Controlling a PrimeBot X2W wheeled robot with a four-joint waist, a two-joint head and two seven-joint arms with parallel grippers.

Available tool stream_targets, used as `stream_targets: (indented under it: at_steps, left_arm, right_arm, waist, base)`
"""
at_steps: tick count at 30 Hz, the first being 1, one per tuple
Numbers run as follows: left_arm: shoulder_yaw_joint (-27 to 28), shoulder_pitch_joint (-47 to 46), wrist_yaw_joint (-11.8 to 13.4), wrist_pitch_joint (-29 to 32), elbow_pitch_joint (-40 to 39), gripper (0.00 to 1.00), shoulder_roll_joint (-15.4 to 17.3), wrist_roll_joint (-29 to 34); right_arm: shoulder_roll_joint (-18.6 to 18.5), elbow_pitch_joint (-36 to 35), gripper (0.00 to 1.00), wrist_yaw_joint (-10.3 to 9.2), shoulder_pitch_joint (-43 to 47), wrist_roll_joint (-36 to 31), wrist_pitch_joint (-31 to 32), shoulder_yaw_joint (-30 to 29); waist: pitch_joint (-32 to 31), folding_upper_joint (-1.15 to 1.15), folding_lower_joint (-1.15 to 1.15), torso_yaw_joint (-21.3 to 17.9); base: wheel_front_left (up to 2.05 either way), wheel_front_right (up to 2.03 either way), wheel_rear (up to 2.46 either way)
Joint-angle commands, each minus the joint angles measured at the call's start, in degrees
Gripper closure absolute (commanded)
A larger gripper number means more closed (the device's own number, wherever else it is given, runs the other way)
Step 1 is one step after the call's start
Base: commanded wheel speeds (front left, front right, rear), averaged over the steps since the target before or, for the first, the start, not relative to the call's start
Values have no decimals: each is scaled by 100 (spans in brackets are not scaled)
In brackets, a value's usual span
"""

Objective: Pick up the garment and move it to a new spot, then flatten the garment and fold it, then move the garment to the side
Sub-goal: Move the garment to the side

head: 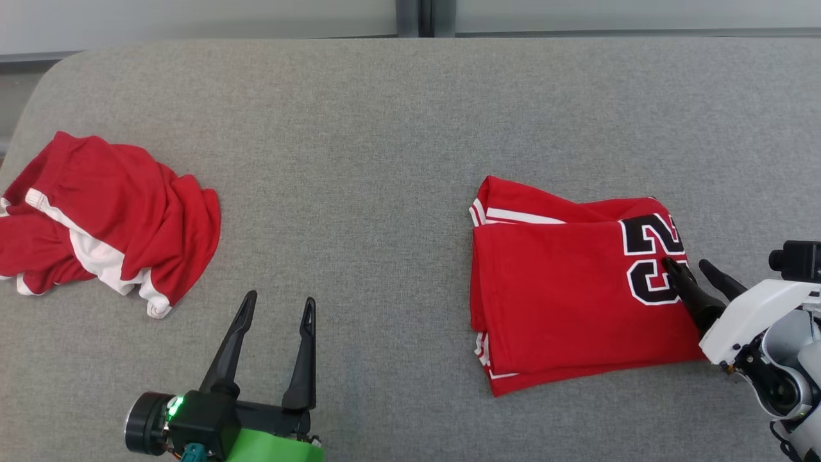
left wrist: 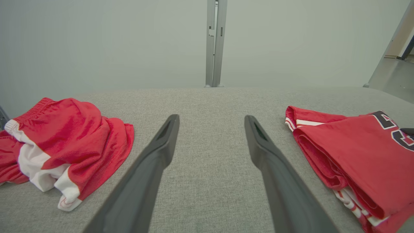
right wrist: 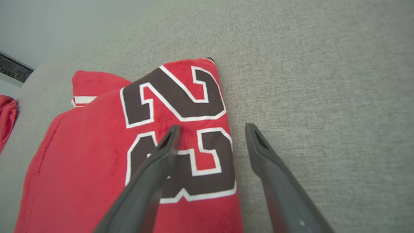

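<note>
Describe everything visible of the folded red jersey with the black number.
The folded red jersey lies flat on the grey fabric surface, on the robot's right side, as a squarish stack of several layers. The cloth looks soft and matte. Black digits outlined in white, apparently 23, sit by its right edge. White-striped trim peeks out at its left corners. The open right gripper straddles the right edge, one finger over the number and the other over bare surface. Whether it touches the cloth I cannot tell.
</note>
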Motion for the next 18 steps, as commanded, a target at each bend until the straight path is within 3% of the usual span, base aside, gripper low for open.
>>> stream_targets:
  at_steps: [1,6,7,9,18]
  left_arm:
    - [-7,-108,-28,0,-20,0,8,41]
    - [-39,-239,-1,0,-57,0,8,21]
    - [-47,-269,5,0,-66,0,8,19]
    - [-58,-328,-1,0,-102,0,8,9]
    - [-111,-659,-172,1,-759,0,8,145]
  right_arm:
    - [-109,-59,0,-8,-90,156,82,61]
    - [-372,-116,0,-8,-253,430,256,336]
    - [-410,-145,8,-8,-302,442,222,370]
    - [-484,-189,100,-8,-402,455,103,428]
    - [-956,-454,100,-8,-1018,492,-298,546]
  waist:
    - [215,0,0,69]
    - [477,0,0,89]
    - [528,0,0,89]
    - [644,0,0,72]
    - [1268,0,0,-101]
  base:
    - [0,0,0]
    - [0,0,0]
    - [0,0,0]
    - [0,0,0]
    - [0,0,0]
